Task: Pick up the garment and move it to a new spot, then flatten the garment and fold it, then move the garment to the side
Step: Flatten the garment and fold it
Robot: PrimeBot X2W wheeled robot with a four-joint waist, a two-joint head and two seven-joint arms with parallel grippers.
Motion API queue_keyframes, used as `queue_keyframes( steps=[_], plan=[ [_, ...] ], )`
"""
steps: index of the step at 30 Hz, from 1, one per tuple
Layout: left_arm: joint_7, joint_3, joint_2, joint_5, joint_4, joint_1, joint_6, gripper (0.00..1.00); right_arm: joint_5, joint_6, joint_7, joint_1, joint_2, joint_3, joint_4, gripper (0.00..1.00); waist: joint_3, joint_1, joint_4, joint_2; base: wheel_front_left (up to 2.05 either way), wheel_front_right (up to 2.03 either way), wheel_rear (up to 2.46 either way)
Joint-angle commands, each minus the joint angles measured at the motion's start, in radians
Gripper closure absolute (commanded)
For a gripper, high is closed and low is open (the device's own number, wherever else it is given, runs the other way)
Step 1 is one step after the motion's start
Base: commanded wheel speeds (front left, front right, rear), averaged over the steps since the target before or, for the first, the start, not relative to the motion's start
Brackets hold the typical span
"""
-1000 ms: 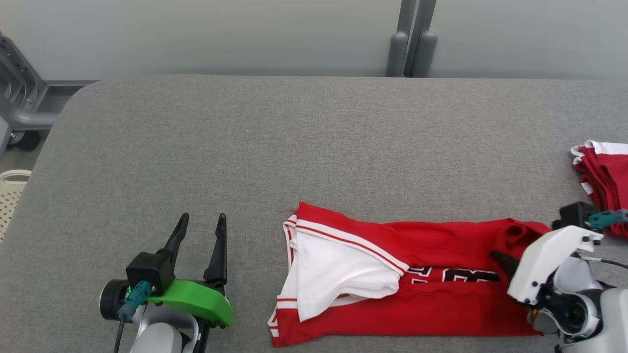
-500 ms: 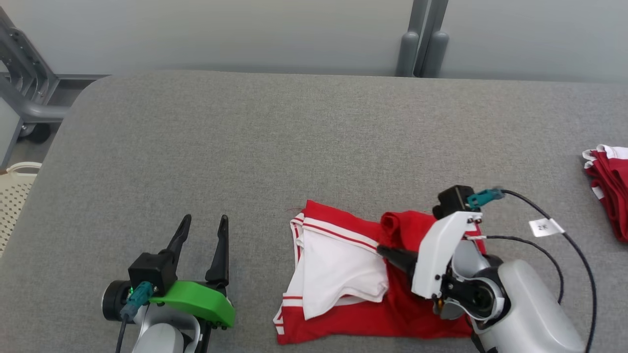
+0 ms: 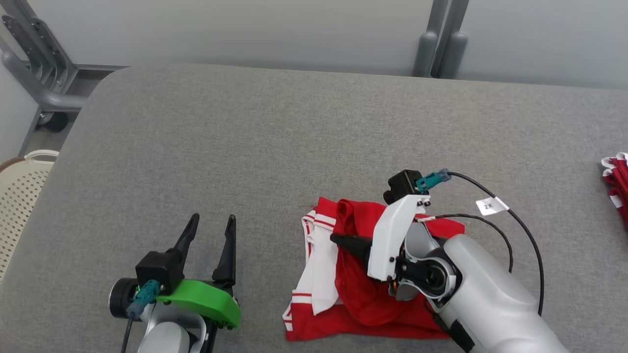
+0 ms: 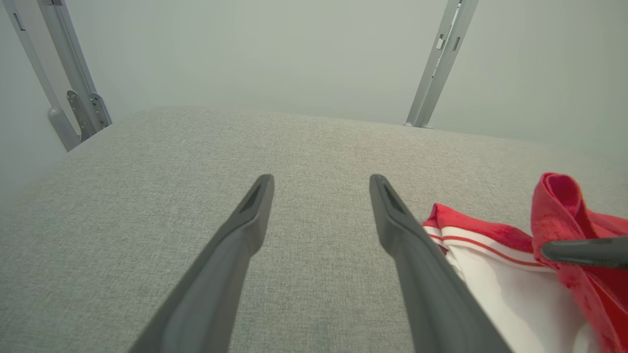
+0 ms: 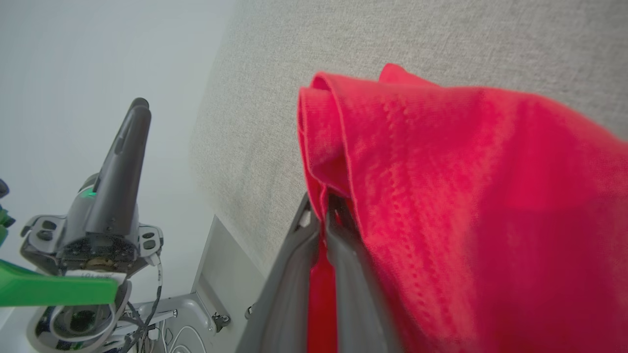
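Note:
The garment is a red jersey with white panels and red-white trim, lying near the table's front edge, right of centre. My right gripper is shut on a red edge of the garment and holds it lifted over the white part, fingers pointing left. The right wrist view shows the red cloth pinched between the shut fingers and draped over them. My left gripper rests open at the lower left, apart from the garment, with nothing between its fingers.
The grey padded table stretches far to the back and left. Another red and white cloth pile lies at the right edge. A cream perforated basket stands beside the table's left side. Grey metal posts rise behind.
My right gripper has carried the garment's right end leftward over the rest, doubling the jersey so its number is covered. The head camera has shifted. The left gripper stayed put.

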Motion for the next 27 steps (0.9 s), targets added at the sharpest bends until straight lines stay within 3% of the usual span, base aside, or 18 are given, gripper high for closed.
queue_keyframes(
  steps=[1, 11, 12, 13, 23, 27],
  plan=[
    [-0.001, -0.001, 0.002, -0.006, 0.002, -0.014, 0.005, 0.00, 0.015, 0.000, -0.011, -0.017, -0.002, 0.009, 0.012, 1.00, 0.002, 0.0000, 0.006, 0.0000, 0.00, 0.00, 0.00],
    [-0.001, -0.018, 0.002, -0.019, 0.005, -0.023, 0.009, 0.00, 0.178, 0.000, -0.103, -0.145, -0.002, 0.206, 0.187, 1.00, 0.008, 0.0000, 0.042, 0.0000, 0.00, 0.00, 0.00],
    [-0.001, -0.017, 0.002, -0.019, 0.005, -0.023, 0.011, 0.00, 0.190, 0.000, -0.108, -0.154, -0.002, 0.224, 0.197, 0.66, 0.009, 0.0000, 0.043, 0.0000, 0.00, 0.00, 0.00],
    [-0.001, -0.015, 0.002, -0.018, 0.004, -0.021, 0.010, 0.00, 0.205, 0.000, -0.122, -0.162, -0.003, 0.233, 0.211, 0.00, 0.009, 0.0000, 0.043, 0.0000, 0.00, 0.00, 0.00],
    [-0.001, 0.009, 0.002, -0.005, -0.003, -0.007, 0.015, 0.00, 0.329, 0.000, -0.221, -0.262, -0.003, 0.297, 0.193, 0.00, 0.007, 0.0000, 0.015, 0.0000, 0.00, 0.00, 0.00],
    [0.000, 0.014, 0.002, -0.002, -0.006, 0.000, 0.014, 0.00, 0.280, 0.000, -0.269, -0.299, -0.004, 0.260, 0.202, 0.00, 0.000, 0.0000, -0.003, 0.0000, 0.00, 0.00, 0.00]
  ],
)
